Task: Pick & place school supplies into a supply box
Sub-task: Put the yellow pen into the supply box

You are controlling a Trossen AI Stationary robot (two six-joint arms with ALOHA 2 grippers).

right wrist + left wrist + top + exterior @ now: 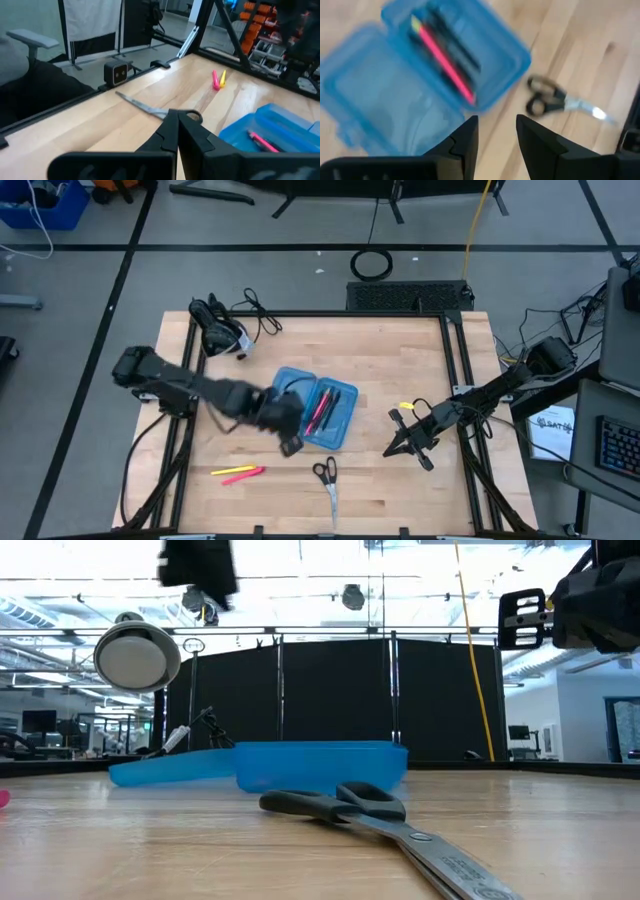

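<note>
The box [318,412] lies open near the middle of the surface [380,360], its two blue halves side by side. In the half farther from the left arm lie a pink pen [319,410] and dark pens beside it; the left wrist view shows a yellow tip at one end of that bundle. The other half looks empty in the left wrist view, though that picture is blurred.

The left gripper [291,442] hovers just off the box's front corner, on the side toward the table's front edge. Its fingers [466,142] stand apart with a narrow gap and nothing between them.

The scissors [326,480] lie flat on the surface just in front of the box, black handles toward it and silver blades pointing away toward the front edge. In the low view they lie between the camera and the box, apart from it.

A pink pen and a yellow pen [238,472] lie together on the surface, in front of the box and off to the left arm's side, well apart from the scissors.

The right gripper [398,448] waits beside the box on the right arm's side, apart from it, its fingers [172,132] pressed together and empty. A yellow item [407,407] lies near that arm; what it is I cannot tell.
</note>
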